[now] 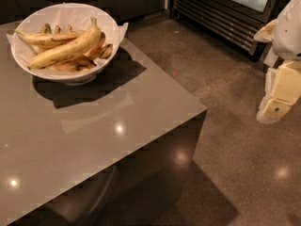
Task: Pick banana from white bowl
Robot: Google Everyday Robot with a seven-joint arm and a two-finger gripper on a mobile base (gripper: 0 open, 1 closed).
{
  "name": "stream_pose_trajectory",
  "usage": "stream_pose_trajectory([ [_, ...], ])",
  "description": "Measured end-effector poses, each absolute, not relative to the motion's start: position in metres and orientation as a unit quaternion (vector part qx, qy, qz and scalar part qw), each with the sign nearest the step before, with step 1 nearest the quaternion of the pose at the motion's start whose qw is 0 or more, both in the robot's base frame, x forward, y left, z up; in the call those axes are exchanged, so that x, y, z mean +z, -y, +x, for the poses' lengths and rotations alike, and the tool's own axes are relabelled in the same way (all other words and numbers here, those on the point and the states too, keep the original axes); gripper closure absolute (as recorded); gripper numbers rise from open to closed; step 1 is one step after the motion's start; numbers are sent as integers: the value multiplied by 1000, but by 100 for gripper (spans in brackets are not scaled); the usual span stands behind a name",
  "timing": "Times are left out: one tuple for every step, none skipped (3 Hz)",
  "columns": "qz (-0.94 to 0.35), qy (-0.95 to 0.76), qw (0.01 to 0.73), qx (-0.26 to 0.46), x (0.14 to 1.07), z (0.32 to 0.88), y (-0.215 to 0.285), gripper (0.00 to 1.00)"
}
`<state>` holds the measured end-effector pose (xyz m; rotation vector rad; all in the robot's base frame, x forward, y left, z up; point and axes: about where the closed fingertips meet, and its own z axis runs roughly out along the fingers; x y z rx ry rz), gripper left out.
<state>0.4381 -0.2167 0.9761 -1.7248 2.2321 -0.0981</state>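
The banana (68, 48) is the longest and thickest one, yellow with brown specks, lying diagonally on top of the pile with its stem tip up at the right. It rests in the white bowl (28, 66), which is lined with crinkled white paper and stands at the back left of the grey counter (94, 126). A thinner yellow banana (47, 37) and small brownish bananas (101, 51) lie beside and under it. The gripper (277, 105) hangs at the far right of the camera view, over the floor, well away from the bowl and holding nothing visible.
The counter's right edge and corner (202, 109) lie between the gripper and the bowl. Dark speckled floor (225, 69) fills the right side. A refrigerator with a vent grille (216, 13) stands at the back right.
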Motion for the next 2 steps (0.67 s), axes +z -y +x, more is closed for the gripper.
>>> stream_pose_trajectory([
  [-603,-781,159,-34,976,438,217,0],
  [-614,-771,163,-45,984,445,212,0],
])
